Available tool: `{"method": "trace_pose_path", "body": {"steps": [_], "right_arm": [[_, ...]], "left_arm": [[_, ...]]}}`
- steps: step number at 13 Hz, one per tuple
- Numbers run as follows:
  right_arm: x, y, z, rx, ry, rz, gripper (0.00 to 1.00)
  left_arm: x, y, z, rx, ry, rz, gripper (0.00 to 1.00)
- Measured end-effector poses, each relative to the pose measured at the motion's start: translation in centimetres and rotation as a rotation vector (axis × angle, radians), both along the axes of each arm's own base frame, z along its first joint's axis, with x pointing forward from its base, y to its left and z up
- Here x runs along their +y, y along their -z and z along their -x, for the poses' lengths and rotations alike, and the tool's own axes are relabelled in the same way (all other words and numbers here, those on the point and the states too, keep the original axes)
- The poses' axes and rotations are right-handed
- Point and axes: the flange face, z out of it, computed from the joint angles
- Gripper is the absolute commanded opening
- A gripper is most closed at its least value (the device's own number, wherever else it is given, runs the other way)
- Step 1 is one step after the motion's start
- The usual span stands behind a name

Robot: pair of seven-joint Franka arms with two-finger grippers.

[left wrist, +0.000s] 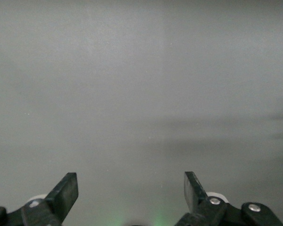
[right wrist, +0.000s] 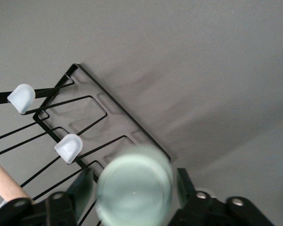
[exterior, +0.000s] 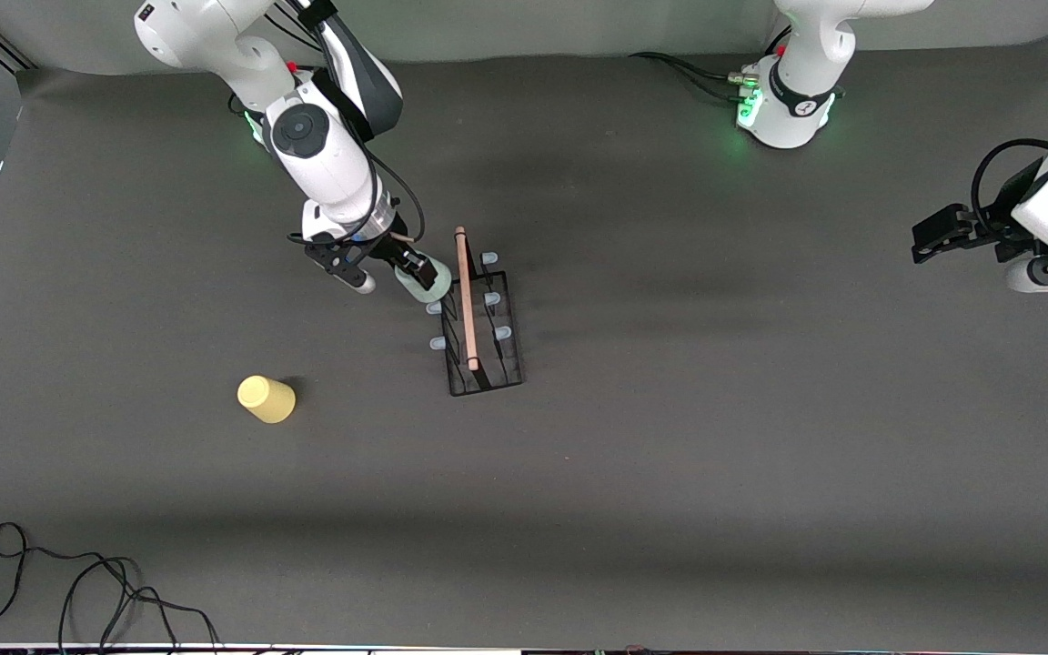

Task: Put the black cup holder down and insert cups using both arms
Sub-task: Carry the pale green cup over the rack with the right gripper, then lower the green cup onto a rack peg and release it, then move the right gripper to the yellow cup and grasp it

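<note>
Thin black wire rack (exterior: 483, 337), wooden rod handle (exterior: 466, 296), matt grey table (exterior: 670, 455)

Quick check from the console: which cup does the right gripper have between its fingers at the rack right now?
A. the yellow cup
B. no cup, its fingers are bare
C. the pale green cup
C: the right gripper is opening around the pale green cup beside the black cup holder, while the yellow cup stands alone on the table nearer the front camera.

Green cup (right wrist: 134, 186) blurred, edge-cropped
</note>
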Motion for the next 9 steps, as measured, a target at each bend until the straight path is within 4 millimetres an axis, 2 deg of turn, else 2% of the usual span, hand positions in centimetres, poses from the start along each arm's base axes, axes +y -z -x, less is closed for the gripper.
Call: {"method": "trace_pose_path", "body": {"steps": [3, 5, 7, 9], "right_arm": [[0.6, -1.1, -0.9, -0.010, -0.001, -0.006, 1.00], [0.0, -2.1, -1.9, 0.012, -0.064, 0.061, 1.00], [-2.7, -4.0, -4.6, 0.019, -0.123, 0.138, 1.00], [-7.1, -5.4, -7.9, 0.004, -0.186, 0.157, 1.00]], "left_arm": [[0.0, 0.0, 0.0, 0.000, 0.001, 0.000, 1.00], [0.0, 0.0, 0.0, 0.000, -0.001, 0.000, 1.00], [0.0, 0.0, 0.0, 0.000, 0.000, -0.001, 1.00], [0.0, 0.0, 0.0, 0.000, -0.001, -0.001, 1.00]]}}
